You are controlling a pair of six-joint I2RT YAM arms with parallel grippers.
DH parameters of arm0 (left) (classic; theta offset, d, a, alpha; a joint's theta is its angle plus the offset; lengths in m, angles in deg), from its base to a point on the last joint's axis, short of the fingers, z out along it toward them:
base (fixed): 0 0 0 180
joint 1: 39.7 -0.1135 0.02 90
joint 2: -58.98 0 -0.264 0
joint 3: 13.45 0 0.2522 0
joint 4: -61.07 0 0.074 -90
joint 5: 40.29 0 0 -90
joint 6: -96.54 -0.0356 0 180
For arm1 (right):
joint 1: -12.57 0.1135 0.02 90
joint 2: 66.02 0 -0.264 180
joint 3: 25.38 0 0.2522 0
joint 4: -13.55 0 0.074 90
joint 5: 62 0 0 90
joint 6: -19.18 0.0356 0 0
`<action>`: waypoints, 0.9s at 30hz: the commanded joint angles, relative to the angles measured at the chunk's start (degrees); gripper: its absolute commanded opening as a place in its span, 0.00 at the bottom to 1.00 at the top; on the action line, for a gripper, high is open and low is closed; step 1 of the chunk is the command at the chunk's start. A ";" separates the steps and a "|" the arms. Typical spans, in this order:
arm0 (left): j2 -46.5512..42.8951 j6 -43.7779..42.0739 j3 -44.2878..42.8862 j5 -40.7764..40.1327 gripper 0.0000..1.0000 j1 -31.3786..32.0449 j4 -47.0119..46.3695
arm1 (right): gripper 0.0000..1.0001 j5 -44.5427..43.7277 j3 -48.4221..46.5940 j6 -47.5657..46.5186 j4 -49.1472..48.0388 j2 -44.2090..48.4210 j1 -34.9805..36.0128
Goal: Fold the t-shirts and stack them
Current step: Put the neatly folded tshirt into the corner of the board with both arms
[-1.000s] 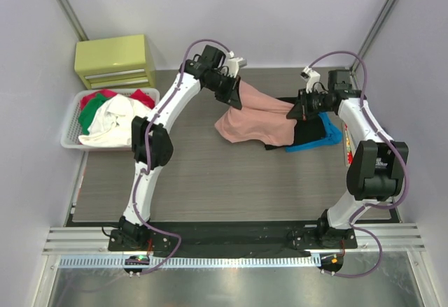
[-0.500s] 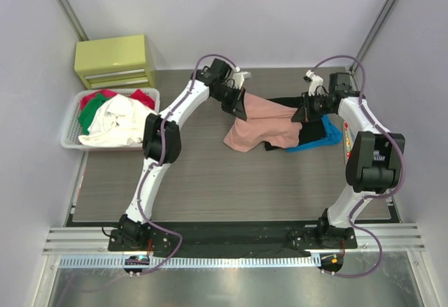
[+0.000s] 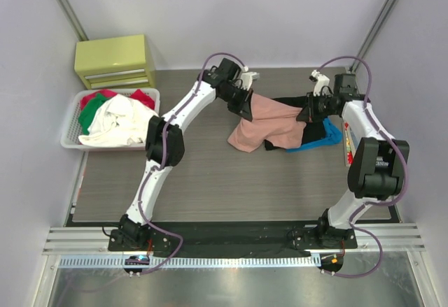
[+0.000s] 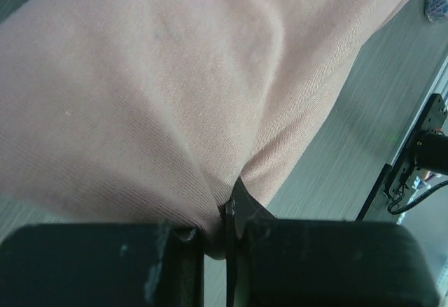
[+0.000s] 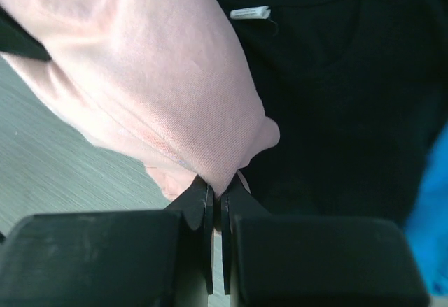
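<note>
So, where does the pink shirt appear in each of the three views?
Top external: the pink shirt is right of centre, toward the far side.
Left wrist: it fills most of the picture, from the top left down to the bottom centre.
Right wrist: it is in the upper left, left of the black shirt.
Shared landmark: the grey table shows beside the shirt in every view.
</note>
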 commanded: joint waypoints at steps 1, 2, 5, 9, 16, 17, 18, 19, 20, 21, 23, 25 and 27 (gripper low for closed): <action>-5.32 -1.55 -2.24 -5.26 0.00 2.79 2.43 | 0.01 -7.51 0.93 -1.07 -3.71 8.59 -3.25; -5.50 -1.38 -2.06 -5.26 0.00 3.40 2.43 | 0.01 -7.69 1.20 -1.07 -3.71 10.51 -3.69; -7.07 -0.94 -1.09 -4.56 0.00 3.76 1.73 | 0.01 -8.31 2.51 -1.60 -3.09 13.07 -4.48; -8.92 -0.58 -0.92 -4.29 0.00 4.02 1.28 | 0.01 -8.22 3.48 -1.86 -2.21 15.79 -4.92; -7.70 -1.28 -1.44 -4.64 0.00 4.11 1.02 | 0.01 -9.27 3.93 -2.47 -1.86 16.86 -6.33; -7.26 -1.20 -1.53 -4.47 0.00 4.11 1.02 | 0.01 -8.93 3.92 -2.48 -1.86 16.77 -6.59; -6.39 -1.29 -1.97 -4.47 0.00 4.11 1.11 | 0.01 -9.01 3.92 -2.65 -1.86 16.68 -7.03; -6.03 -1.37 -2.14 -4.47 0.00 4.11 1.19 | 0.01 -9.18 3.84 -2.91 -1.95 16.42 -7.21; -5.68 -1.55 -2.41 -4.38 0.00 4.11 1.11 | 0.01 -9.27 3.66 -3.18 -1.86 16.07 -7.47; -5.15 -1.64 -3.45 -4.73 0.00 4.11 1.28 | 0.01 -9.27 2.96 -3.27 -1.86 15.80 -7.65; -4.45 -1.99 -4.08 -4.64 0.00 3.94 1.02 | 0.01 -8.75 2.34 -3.18 -1.77 14.75 -8.70; -3.22 -2.08 -5.22 -4.82 0.00 3.76 0.93 | 0.01 -9.27 1.64 -3.27 -1.86 13.96 -9.14; -2.51 -2.43 -5.84 -4.82 0.00 3.58 1.55 | 0.01 -9.80 1.38 -3.36 -1.86 12.82 -9.14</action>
